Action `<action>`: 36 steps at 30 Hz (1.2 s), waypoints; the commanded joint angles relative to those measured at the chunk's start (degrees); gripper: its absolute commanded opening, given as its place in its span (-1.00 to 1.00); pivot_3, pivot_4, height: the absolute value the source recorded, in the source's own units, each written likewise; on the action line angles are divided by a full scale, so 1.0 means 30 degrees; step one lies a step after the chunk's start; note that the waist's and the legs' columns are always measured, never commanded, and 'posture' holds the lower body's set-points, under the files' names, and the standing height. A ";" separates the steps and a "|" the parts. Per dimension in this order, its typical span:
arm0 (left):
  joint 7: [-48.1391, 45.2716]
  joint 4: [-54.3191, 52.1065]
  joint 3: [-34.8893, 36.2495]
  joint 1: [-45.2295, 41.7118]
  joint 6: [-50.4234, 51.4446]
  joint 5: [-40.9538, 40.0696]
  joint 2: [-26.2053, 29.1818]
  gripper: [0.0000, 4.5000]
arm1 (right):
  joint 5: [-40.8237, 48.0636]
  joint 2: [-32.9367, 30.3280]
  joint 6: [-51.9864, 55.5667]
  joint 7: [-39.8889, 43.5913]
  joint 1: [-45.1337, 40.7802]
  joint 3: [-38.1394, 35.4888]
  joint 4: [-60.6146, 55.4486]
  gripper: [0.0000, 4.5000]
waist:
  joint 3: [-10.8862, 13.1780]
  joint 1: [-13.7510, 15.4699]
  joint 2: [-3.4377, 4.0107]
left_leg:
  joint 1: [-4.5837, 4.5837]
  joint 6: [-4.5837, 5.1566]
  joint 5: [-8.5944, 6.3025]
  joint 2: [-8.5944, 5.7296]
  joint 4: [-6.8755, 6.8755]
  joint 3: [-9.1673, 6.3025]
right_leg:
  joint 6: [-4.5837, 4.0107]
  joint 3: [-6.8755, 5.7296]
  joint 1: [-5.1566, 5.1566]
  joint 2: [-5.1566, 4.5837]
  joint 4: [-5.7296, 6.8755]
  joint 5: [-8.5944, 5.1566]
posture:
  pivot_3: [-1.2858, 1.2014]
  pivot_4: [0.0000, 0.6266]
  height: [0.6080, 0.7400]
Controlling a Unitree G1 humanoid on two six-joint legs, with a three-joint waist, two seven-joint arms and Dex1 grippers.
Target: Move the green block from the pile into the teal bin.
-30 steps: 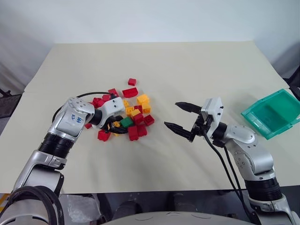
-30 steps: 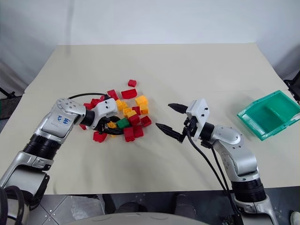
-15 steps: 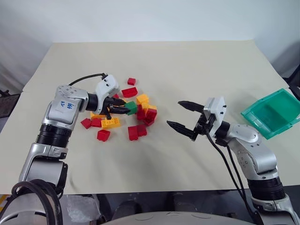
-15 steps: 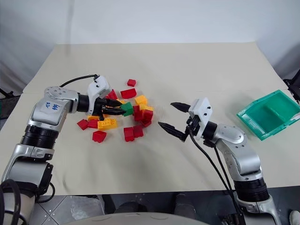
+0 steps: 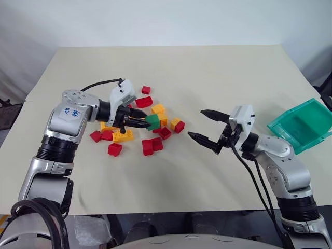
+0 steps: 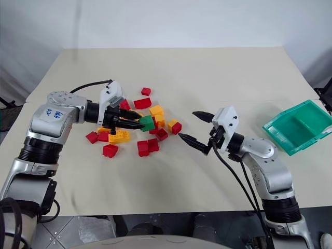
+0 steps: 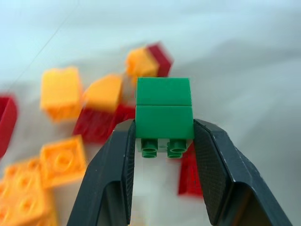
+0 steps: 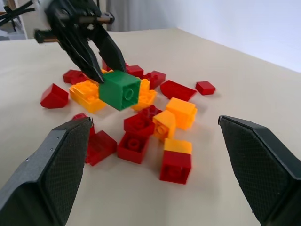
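One green block [image 7: 163,113] (above the pile [image 5: 140,127]) in left gripper [image 5: 144,121].

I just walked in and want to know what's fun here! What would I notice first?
The bright green block, pinched in the robot's left hand just above the pile of red and yellow bricks in the middle of the table. The right hand waits wide open beside it, and the teal bin sits at the table's far right edge.

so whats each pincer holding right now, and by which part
Left pincer grips the green block by two opposite side faces, lifted off the pile. Right pincer is open, empty.
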 commanded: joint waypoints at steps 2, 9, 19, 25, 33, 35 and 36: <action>-0.0265 -0.0553 -0.1186 -0.1069 -0.0830 -0.0442 -0.2030 -0.36 | 0.0789 -0.2087 0.0079 0.1239 0.1723 -0.2236 -0.0925 1.00 | 0.0002 0.0364 -0.0004 | -0.0012 0.0015 0.0006 -0.0015 0.0000 -0.0002 | 0.0022 -0.0003 0.0005 -0.0012 -0.0031 0.0012 | 0.03 -0.52 1.00; 0.0524 0.3673 -0.4493 -0.2227 -0.5659 0.2680 -0.5353 -0.36 | 0.1662 -0.4066 0.0459 0.2234 0.4403 -0.4760 -0.1518 1.00 | 0.0012 0.0394 -0.0020 | -0.0015 0.0056 0.0019 -0.0088 -0.0018 0.0023 | 0.0073 0.0005 0.0035 -0.0011 -0.0114 0.0042 | 0.03 -0.52 1.00; 0.1638 0.9860 -0.5767 -0.3808 -1.0064 0.5417 -0.9049 -0.03 | 0.1926 -0.4148 0.1072 0.0994 0.5964 -0.6196 -0.3069 1.00 | 0.0028 0.0386 -0.0047 | -0.0024 0.0081 0.0019 -0.0091 -0.0039 0.0029 | 0.0088 0.0007 0.0030 -0.0017 -0.0146 0.0052 | 0.03 -0.52 1.00; 0.1612 0.8223 -0.4643 -0.3372 -1.0061 0.5159 -0.8102 0.76 | 0.1872 -0.4339 0.1276 0.0629 0.5811 -0.6006 -0.3298 1.00 | 0.0028 0.0398 -0.0047 | -0.0034 0.0101 0.0017 -0.0077 -0.0031 0.0017 | 0.0097 0.0006 0.0029 -0.0039 -0.0159 0.0058 | 0.03 -0.52 1.00; 0.1007 0.1903 -0.0660 -0.0616 -0.6861 0.2485 -0.4152 1.00 | 0.1542 -0.5589 0.2054 0.1281 0.4612 -0.5321 -0.2636 1.00 | 0.0025 0.0314 -0.0040 | -0.0022 0.0105 0.0017 -0.0002 -0.0037 -0.0052 | 0.0103 0.0021 0.0024 -0.0042 -0.0153 0.0062 | 0.03 -0.52 1.00; 0.0903 0.0783 0.0390 0.0793 -0.6573 0.2038 -0.2625 1.00 | 0.0966 -0.6276 0.2029 0.1582 0.4293 -0.5325 -0.1723 1.00 | 0.0025 0.0334 -0.0038 | -0.0021 0.0106 0.0017 -0.0007 -0.0032 -0.0128 | 0.0103 0.0015 0.0028 -0.0044 -0.0149 0.0062 | 0.03 -0.52 1.00; 0.0740 0.0306 0.0836 0.1477 -0.6300 0.1786 -0.1867 1.00 | 0.0852 -0.6650 0.1936 0.1934 0.4099 -0.5419 -0.1134 1.00 | 0.0024 0.0326 -0.0038 | -0.0023 0.0106 0.0017 -0.0012 -0.0027 -0.0130 | 0.0104 0.0015 0.0030 -0.0045 -0.0153 0.0063 | 0.03 -0.52 1.00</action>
